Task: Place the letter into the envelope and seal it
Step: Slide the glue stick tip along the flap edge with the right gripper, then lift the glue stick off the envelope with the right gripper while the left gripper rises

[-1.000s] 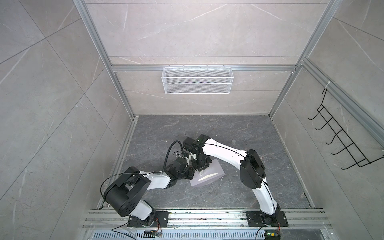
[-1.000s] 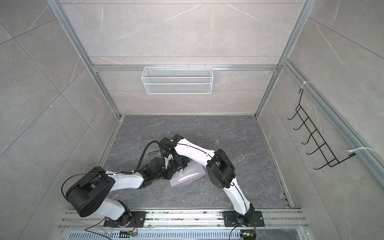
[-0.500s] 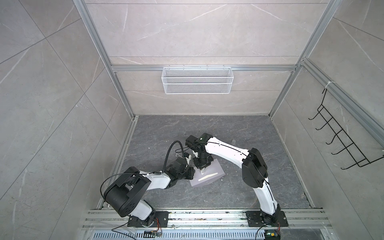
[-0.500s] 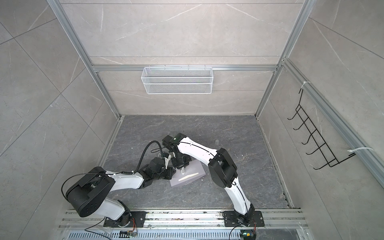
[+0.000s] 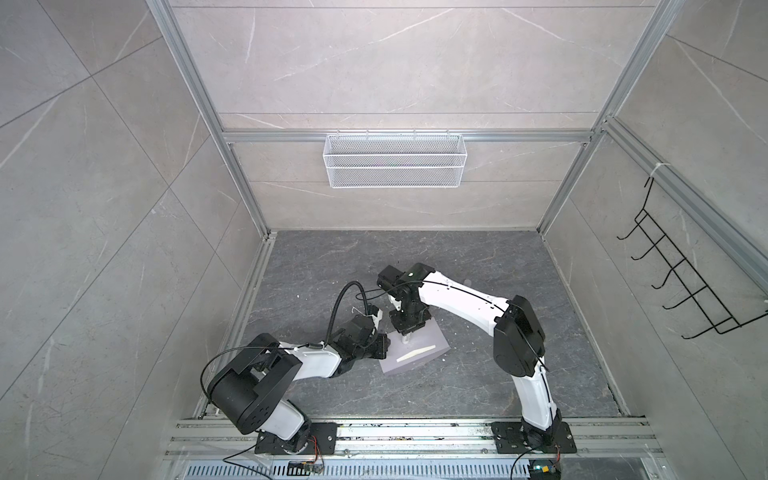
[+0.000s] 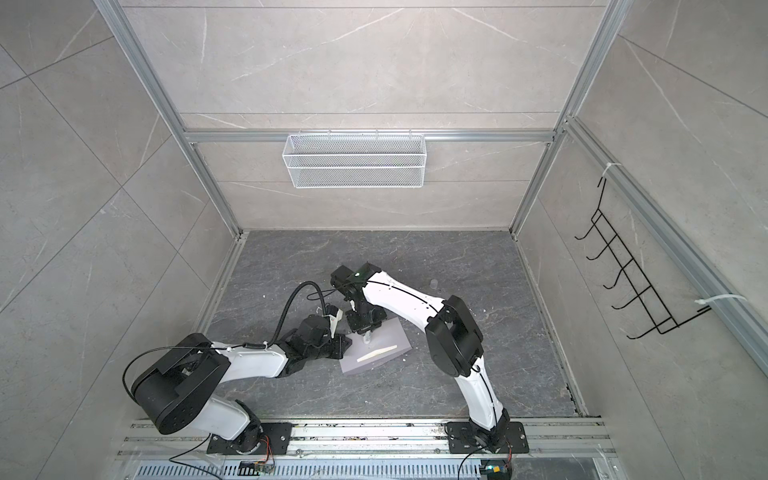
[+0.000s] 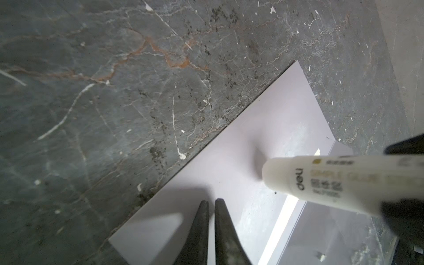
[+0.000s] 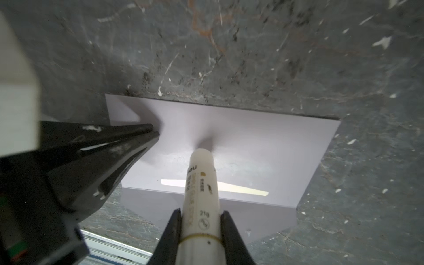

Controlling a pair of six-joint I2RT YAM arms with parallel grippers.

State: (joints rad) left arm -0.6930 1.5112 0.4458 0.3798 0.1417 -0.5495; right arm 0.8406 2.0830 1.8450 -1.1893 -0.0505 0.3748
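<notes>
The pale lavender-grey envelope [image 5: 434,343] [image 6: 390,336] lies flat on the dark marble floor, and its flap lies open and flat [image 8: 263,142] [image 7: 263,128]. My right gripper [image 8: 202,212] [image 5: 407,330] is shut on a white glue stick [image 8: 202,183] [image 7: 321,181] [image 6: 367,338]. The stick's tip is over the envelope's body. My left gripper [image 7: 211,201] [image 8: 153,130] [image 5: 384,347] is shut, its tips pressing on the envelope near one end. A pale cream sliver [image 8: 241,189] shows along the fold line. The letter itself is hidden.
A white wire basket [image 5: 394,160] hangs on the back wall and a black hook rack [image 5: 681,282] on the right wall. A small clear object [image 6: 433,284] sits on the floor behind the right arm. Aluminium rails [image 5: 415,432] run along the front edge.
My right gripper has shifted slightly over the envelope with the glue stick. The left gripper has stayed in place on the envelope.
</notes>
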